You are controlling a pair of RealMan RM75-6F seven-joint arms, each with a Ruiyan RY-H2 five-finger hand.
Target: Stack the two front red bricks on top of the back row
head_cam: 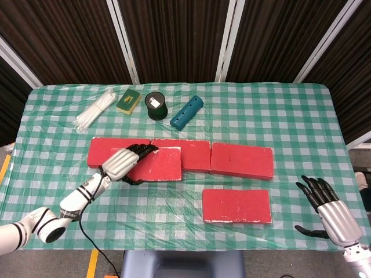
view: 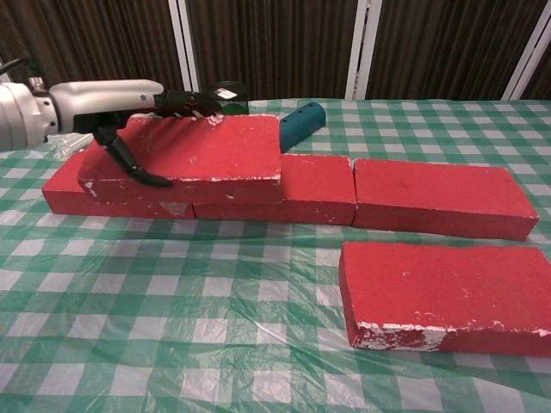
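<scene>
Gripping one red brick [view: 194,155], the left hand [head_cam: 123,163] holds it over the back row [view: 430,196]; the right hand [head_cam: 329,211] rests spread and empty, right of the other front brick [head_cam: 236,205].

Dark slatted wall panels [head_cam: 174,35] w/ white dividers behind table [head_cam: 301,121] in green-white checked cloth, even light.

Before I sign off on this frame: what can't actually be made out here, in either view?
- Whether the lifted brick rests on the back row or hangs above it: the brick itself covers the contact in both views.
- The black jar: mostly hidden in the chest view behind the left hand and the brick; its label is too small in the head view.
- The right hand: outside the chest view.
</scene>
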